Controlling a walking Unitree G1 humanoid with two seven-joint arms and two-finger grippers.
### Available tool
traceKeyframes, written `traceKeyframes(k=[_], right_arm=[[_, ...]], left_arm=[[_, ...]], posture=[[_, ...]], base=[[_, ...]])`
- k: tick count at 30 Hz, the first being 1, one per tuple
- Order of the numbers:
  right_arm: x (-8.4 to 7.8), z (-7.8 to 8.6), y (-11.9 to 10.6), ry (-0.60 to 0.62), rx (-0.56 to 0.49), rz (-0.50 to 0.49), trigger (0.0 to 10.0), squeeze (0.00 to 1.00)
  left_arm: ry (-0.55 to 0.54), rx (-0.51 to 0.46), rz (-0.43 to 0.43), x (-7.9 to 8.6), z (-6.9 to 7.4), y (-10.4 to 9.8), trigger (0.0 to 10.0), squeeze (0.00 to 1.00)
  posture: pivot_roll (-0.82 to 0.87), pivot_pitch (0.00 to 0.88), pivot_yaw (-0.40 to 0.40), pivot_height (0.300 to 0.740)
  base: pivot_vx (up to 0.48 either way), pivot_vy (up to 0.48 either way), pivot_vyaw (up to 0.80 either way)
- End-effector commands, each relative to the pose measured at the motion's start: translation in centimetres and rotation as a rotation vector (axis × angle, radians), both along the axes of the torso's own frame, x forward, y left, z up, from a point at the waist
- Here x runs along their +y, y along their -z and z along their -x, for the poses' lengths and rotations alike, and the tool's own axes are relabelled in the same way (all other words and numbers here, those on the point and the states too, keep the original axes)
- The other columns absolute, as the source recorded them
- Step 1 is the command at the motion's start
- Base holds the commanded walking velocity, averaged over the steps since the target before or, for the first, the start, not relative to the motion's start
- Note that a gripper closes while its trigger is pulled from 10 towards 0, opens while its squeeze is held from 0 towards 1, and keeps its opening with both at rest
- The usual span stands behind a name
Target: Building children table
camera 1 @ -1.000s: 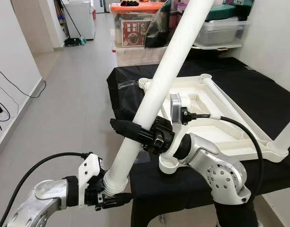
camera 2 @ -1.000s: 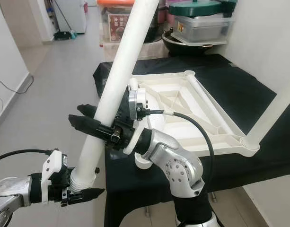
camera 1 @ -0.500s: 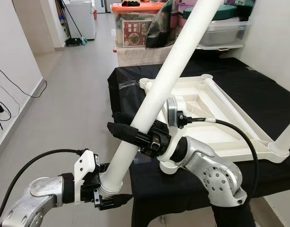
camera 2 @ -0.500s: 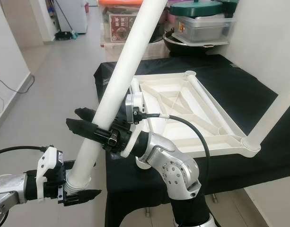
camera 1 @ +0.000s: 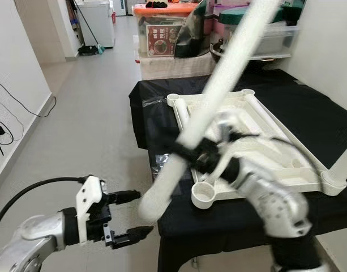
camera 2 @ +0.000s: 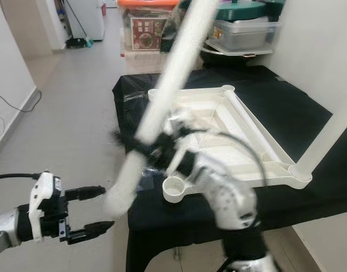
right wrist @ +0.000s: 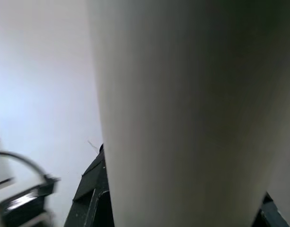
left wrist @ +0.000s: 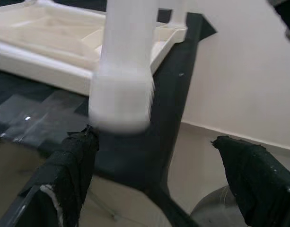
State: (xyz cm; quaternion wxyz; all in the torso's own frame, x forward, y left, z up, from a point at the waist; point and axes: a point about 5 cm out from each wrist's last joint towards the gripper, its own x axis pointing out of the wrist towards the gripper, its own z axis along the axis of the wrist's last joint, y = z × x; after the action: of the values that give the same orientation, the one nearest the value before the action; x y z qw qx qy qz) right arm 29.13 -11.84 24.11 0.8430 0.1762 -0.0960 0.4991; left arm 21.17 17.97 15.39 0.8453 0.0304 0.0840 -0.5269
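With one leg [camera 1: 346, 161] already seated in the tabletop [camera 1: 258, 153], my right gripper [camera 1: 191, 154] clamped the next leg [camera 1: 218, 96] above its socket [camera 1: 202, 195]; my left gripper [camera 1: 126, 216] hung apart.

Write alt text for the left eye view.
The right claw grips a long white plastic table leg, blurred, above an upturned white plastic tabletop on a black-draped table. The open left claw hangs just left of the leg's end.

white table leg [camera 1: 215, 99] | tilted, blurred | tabletop [camera 1: 258, 141] upside down, black-covered surface
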Motion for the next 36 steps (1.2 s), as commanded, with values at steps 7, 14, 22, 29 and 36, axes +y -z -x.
traceKeyframes(k=[7,14,22,29,36], right_arm=[[-2.2,-0.4,-0.9,0.097,-0.044,0.020,0.0,0.00],[-3.3,-0.2,-1.0,0.135,-0.052,0.075,0.0,0.00],[-3.2,0.0,-0.5,0.113,-0.054,0.150,0.0,0.00],[-3.2,0.3,0.0,0.091,-0.060,0.227,0.0,0.00],[-3.5,0.6,0.8,0.059,-0.067,0.340,0.0,0.00]], left_arm=[[-0.224,-0.043,-0.027,1.3,-1.4,0.6,10.0,0.00],[-0.353,-0.007,-0.060,1.1,-1.3,2.4,10.0,0.00],[-0.346,0.025,-0.069,0.0,-0.4,3.8,10.0,0.00],[-0.388,0.014,-0.074,0.0,-0.8,4.0,10.0,0.00],[-0.411,0.008,-0.074,-0.2,-1.1,4.3,10.0,0.00]], posture=[[-0.01,0.000,-0.022,0.740],[-0.01,0.000,-0.027,0.740],[-0.01,0.000,-0.034,0.740],[-0.02,0.000,-0.035,0.740],[-0.02,0.000,-0.037,0.740]], base=[[0.000,0.000,0.00],[0.000,0.000,0.00],[0.000,0.000,0.00],[0.000,0.000,0.00],[0.000,0.000,0.00]])
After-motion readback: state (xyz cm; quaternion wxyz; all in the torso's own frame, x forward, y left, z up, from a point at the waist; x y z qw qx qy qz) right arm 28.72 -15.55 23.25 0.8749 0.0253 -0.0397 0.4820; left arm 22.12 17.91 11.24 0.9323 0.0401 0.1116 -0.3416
